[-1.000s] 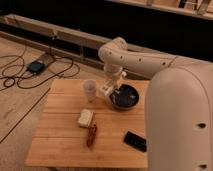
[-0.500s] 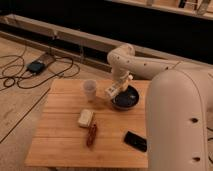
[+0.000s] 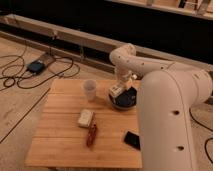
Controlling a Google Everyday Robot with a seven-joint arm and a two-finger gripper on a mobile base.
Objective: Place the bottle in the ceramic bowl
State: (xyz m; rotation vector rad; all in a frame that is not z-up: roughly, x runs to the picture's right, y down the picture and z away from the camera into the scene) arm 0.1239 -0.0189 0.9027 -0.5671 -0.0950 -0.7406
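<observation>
One square wooden table held one round black ceramic bowl, one clear plastic cup, one cream block, one red thing and one flat black thing. The big white arm bent down over the bowl. Its gripper released one small whitish plastic bottle just above the bowl's left rim.

gripper over ceramic bowl, cup left

On my feed I count one wooden table holding one clear cup, one cream block, one reddish item, one black device, one ceramic bowl, and one gripper just above the bowl.
</observation>
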